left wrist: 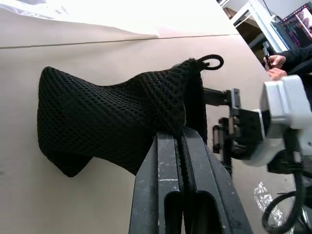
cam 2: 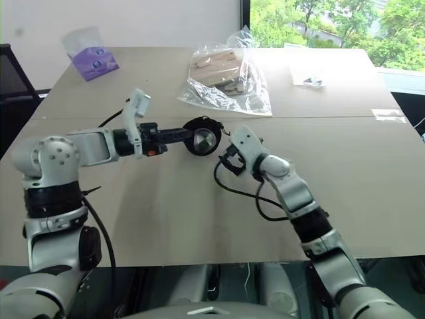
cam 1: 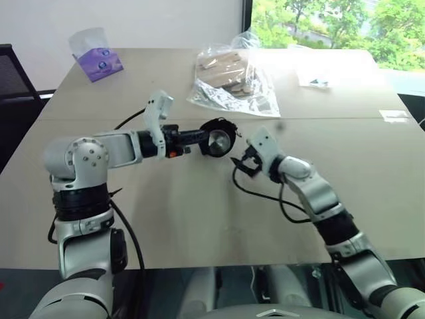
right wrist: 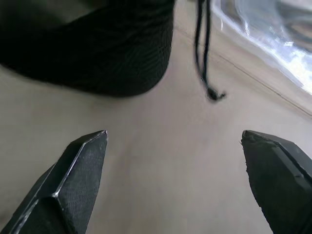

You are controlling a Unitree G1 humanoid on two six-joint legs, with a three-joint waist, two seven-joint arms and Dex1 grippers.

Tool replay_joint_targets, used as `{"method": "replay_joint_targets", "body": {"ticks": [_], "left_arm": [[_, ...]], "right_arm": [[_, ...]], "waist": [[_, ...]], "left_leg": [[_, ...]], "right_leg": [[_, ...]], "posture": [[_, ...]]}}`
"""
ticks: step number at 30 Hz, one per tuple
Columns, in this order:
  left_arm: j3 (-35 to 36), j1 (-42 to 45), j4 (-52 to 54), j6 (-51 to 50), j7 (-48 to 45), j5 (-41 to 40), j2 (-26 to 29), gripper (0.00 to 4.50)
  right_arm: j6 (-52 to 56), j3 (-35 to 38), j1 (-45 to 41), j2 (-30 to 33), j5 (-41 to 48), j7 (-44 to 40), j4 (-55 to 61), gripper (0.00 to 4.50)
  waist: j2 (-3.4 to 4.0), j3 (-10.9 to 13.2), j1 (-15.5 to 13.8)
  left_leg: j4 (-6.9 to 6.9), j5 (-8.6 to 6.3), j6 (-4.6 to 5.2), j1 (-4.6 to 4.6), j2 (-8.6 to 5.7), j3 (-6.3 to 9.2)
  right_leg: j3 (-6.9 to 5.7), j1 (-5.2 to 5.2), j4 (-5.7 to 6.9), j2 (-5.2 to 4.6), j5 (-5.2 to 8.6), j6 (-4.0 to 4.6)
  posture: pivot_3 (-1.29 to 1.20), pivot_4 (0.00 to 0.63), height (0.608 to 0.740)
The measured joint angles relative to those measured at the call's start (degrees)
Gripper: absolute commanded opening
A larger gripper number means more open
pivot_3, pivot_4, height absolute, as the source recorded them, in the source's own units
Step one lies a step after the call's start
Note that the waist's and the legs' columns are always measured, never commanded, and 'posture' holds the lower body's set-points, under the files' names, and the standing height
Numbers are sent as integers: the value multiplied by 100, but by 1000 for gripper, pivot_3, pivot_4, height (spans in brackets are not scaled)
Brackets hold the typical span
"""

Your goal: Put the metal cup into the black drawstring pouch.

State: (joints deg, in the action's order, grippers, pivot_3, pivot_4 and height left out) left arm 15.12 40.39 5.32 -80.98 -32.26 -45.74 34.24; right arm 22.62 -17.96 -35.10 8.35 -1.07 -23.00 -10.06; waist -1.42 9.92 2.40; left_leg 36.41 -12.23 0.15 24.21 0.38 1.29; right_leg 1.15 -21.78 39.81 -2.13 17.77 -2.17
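Note:
The black drawstring pouch (cam 1: 214, 137) hangs just above the table's middle, its mouth turned toward me. The shiny metal cup (cam 1: 218, 139) sits inside that mouth. My left gripper (cam 1: 201, 139) is shut on the pouch's rim; in the left wrist view the mesh pouch (left wrist: 107, 114) bulges beyond the closed fingers (left wrist: 165, 161). My right gripper (cam 1: 244, 165) stands open and empty just to the right of the pouch, apart from it. The right wrist view has the pouch (right wrist: 97, 44) and its knotted cord (right wrist: 213, 93) ahead of the spread fingertips (right wrist: 87, 151).
A clear plastic bag of wooden blocks (cam 1: 232, 76) lies at the table's far middle. A purple tissue pack (cam 1: 99, 61) is at the far left and a small packet (cam 1: 317, 81) at the far right. A person's hands (left wrist: 275, 66) are beyond the table edge.

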Motion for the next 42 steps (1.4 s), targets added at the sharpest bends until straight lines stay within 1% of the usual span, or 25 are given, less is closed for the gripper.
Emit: {"method": "replay_joint_targets", "body": {"ticks": [3,4,5,7,8,10,12,13,16,19,20,23,25,26,28,31,32,33,34,39,42], "left_arm": [[22,-181,252,-77,2,-66,96,0],[33,-246,344,-126,6,-110,117,0],[54,-280,414,-158,18,-140,123,0],[90,-321,519,-212,32,-177,151,0],[121,-342,556,-229,36,-185,167,0],[239,-451,652,-251,46,-234,248,0],[296,-502,721,-263,66,-283,276,0],[306,-524,757,-264,74,-298,284,0],[320,-625,774,-263,103,-351,292,0],[342,-725,779,-224,142,-375,283,0],[409,-777,805,-89,147,-382,192,0],[437,-897,869,235,151,-377,61,0],[442,-896,852,282,141,-433,-47,0],[453,-896,839,282,140,-459,-74,0],[447,-867,744,291,124,-515,-89,0],[452,-795,515,394,82,-512,-57,0],[453,-791,483,408,75,-511,-38,0],[447,-777,449,420,59,-511,-25,0],[439,-738,404,431,32,-511,-18,0],[307,-688,299,504,-60,-504,58,0],[235,-673,245,531,-131,-503,136,0]], "right_arm": [[-570,68,-237,-264,-122,293,-662,4470],[-760,106,-280,-341,-157,397,-871,3940],[-924,107,-308,-398,-202,483,-1044,3652],[-1109,124,-308,-442,-215,548,-1203,2610],[-1200,172,-307,-455,-208,569,-1254,2213],[-1407,304,-304,-454,-198,597,-1246,1253],[-1579,400,-303,-420,-209,610,-1232,188],[-1625,434,-302,-420,-214,608,-1229,28],[-1654,434,-216,-332,-268,525,-899,28],[-1595,414,-74,-148,-330,378,-335,28],[-1505,407,17,-33,-356,315,-27,28],[-1284,406,120,127,-394,206,423,28],[-994,417,310,319,-373,63,929,28],[-908,425,383,404,-361,8,1070,422],[-684,458,634,647,-315,-201,1347,761],[-178,450,1404,1047,33,-795,1872,2249],[-39,408,1576,1103,145,-948,1974,2690],[121,356,1739,1112,281,-1088,2078,3350],[290,309,1843,1055,438,-1187,2141,3739],[279,129,1613,826,583,-1314,2084,3739],[-37,26,1200,479,529,-1249,1493,3739]], "waist": [[-2,1,-15],[-1,1,-18],[-2,1,-23],[-2,1,-20],[-2,1,-15],[-1,1,-6],[-1,1,-6],[-1,1,-6],[-1,2,0],[-1,2,-9],[-1,2,-20],[-1,2,-26],[-1,1,-42],[-1,1,-47],[-1,1,-44],[-2,1,-53],[-2,2,-50],[-2,2,-29],[-2,2,2],[-2,2,-1],[-2,2,-7]], "left_leg": [[1,0,0,2,-1,7],[1,0,0,2,-1,7],[1,0,0,3,-1,10],[1,0,0,3,-1,8],[1,0,0,3,-1,7],[1,0,0,2,-1,7],[1,0,-1,2,0,9],[1,0,-1,2,0,9],[1,0,0,2,1,7],[1,0,0,2,1,8],[2,0,0,2,1,7],[3,0,0,2,1,8],[3,0,0,3,1,11],[3,0,0,3,1,11],[4,0,1,2,0,9],[4,-1,1,4,0,13],[3,-1,2,4,0,12],[3,-1,2,3,1,8],[4,-1,3,1,2,5],[4,-2,5,-13,4,6],[5,0,2,-13,3,5]], "right_leg": [[4,1,-2,-2,0,0],[5,1,-1,-2,0,0],[3,1,-1,-2,0,0],[6,1,0,-2,0,0],[6,1,0,-2,0,0],[7,1,0,-2,0,0],[5,1,1,-2,0,0],[6,1,1,-2,0,0],[8,1,2,-2,0,0],[8,1,1,-3,0,0],[7,2,1,-6,0,0],[7,2,2,-9,0,0],[4,3,2,-9,0,0],[3,4,2,-9,0,0],[5,4,2,-7,0,0],[1,6,0,-7,0,0],[2,6,0,-7,0,0],[7,6,1,-6,0,0],[9,5,4,-3,0,0],[7,10,11,8,0,0],[6,10,10,11,0,0]], "posture": [[0,150,740],[0,150,740],[0,150,740],[0,150,740],[0,150,740],[0,150,740],[0,150,740],[0,150,740],[0,150,740],[0,150,740],[0,150,740],[0,150,740],[0,150,740],[0,150,740],[0,150,740],[0,150,740],[0,150,740],[0,150,740],[0,150,740],[0,150,740],[0,150,740]]}}
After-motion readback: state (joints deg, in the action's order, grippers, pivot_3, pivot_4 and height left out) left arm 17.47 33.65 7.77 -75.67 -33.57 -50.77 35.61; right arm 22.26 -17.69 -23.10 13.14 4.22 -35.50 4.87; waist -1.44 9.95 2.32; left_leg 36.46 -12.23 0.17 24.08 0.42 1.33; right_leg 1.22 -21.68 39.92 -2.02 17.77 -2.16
